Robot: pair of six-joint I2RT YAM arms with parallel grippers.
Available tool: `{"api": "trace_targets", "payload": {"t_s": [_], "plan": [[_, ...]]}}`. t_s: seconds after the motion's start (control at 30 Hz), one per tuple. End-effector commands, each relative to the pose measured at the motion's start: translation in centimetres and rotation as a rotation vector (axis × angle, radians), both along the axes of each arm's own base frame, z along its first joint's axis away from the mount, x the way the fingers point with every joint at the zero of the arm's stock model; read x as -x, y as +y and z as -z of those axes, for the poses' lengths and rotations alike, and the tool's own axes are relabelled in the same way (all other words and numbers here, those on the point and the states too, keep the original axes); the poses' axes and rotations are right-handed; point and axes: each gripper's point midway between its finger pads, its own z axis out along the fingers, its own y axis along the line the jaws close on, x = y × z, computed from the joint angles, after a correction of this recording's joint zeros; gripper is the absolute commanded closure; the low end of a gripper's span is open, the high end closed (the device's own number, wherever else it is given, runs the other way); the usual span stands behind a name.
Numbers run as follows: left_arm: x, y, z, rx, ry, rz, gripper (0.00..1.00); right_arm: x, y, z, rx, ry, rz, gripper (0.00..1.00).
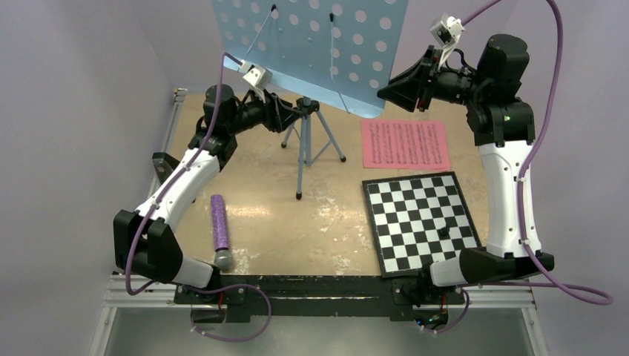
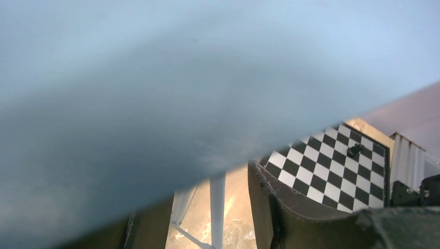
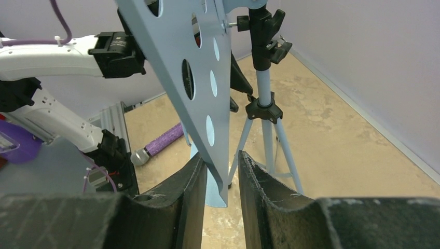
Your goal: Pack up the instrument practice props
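Beige bench (image 1: 259,215) holds the music stand (image 1: 311,44); right pincer (image 3: 222,162) clamps its plate's edge, left pincer (image 1: 300,110) apart under the plate; best fold slowly, keeping legs planted.

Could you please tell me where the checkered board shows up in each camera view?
Top external: checkered board at lower right.
Left wrist: checkered board at lower right, under the blue plate's edge.
Right wrist: not in it.
Shared landmark: the blue music stand, visible in all three views.
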Motion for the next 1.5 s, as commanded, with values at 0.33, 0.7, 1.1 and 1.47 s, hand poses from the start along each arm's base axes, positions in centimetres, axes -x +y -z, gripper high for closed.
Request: {"api": "trace_targets", "payload": {"t_s": [0.33,0.7,1.1,1.47], "plan": [[-0.7,2.0,1.0,-0.188,-0.350,-0.065,0.44,0.0,-0.1,-0.7,0.018,-0.009,0.003,0.68],[-2.0,0.6,0.1,-0.064,-0.298,-0.046,0.58,0.0,-0.4,-0.1,0.037,0.003,0.026,0.67],[0.7,-1.0,0.3,0.054,-0.103,0.078,0.83,-0.2,-0.4,0.4,0.037,0.008,0.024,0.68],[1.2,-0.4,1.0,0.023,-0.108,0.048,0.78,-0.4,-0.2,0.4,0.026,0.011,0.012,0.68]]}}
